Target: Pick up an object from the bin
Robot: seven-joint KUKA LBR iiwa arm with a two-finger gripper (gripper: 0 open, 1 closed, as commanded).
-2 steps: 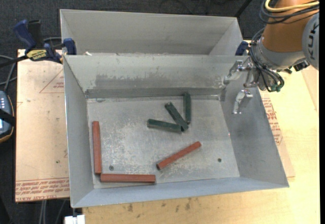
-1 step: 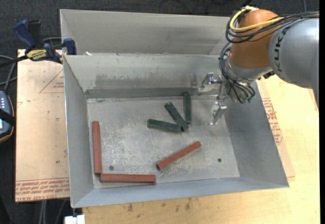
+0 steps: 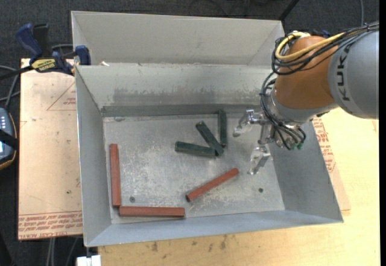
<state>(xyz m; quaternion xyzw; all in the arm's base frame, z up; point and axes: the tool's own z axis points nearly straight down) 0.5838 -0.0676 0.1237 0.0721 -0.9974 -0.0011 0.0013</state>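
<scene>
My gripper (image 3: 251, 142) hangs over the right part of the bin floor, open, with nothing between its fingers. One metal fingertip (image 3: 244, 121) points toward the back, the other (image 3: 258, 162) toward the front. A red-brown bar (image 3: 211, 184) lies tilted just left of and in front of the front fingertip, apart from it. To the left of the gripper, three dark green bars lie together: an upright one (image 3: 222, 128) nearest the gripper, a slanted one (image 3: 210, 136) and a flat one (image 3: 196, 149) crossing under it.
A second red-brown bar (image 3: 114, 174) lies along the bin's left wall. A third (image 3: 152, 212) lies along the front wall, meeting it at the front-left corner. The arm's orange-covered wrist hangs above the bin's right wall.
</scene>
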